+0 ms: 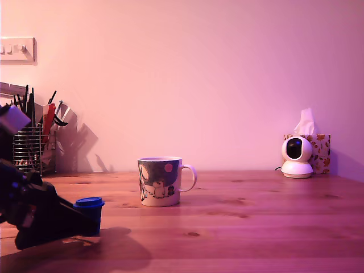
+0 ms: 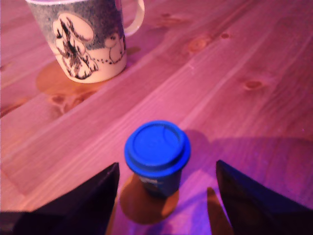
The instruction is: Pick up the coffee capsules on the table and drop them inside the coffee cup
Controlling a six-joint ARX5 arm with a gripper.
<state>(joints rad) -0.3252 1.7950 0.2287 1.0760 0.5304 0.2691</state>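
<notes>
A blue coffee capsule [image 1: 90, 211] [image 2: 157, 149] stands on the wooden table [image 1: 256, 227] with its wide rim up, at the exterior view's left. My gripper [image 1: 85, 223] [image 2: 166, 169] is low over the table and open. Its two dark fingers [image 2: 93, 196] flank the capsule with a gap on each side. The coffee cup [image 1: 160, 181] [image 2: 88, 41], a white mug with a grey-blue cartoon print, stands upright mid-table. It lies beyond the capsule, and its handle points to the exterior view's right.
A wire utensil holder [image 1: 33, 147] full of tools stands at the back on the exterior view's left, behind my arm. A small white camera [image 1: 297, 157] and a tissue box [image 1: 319, 152] sit at the back right against the wall.
</notes>
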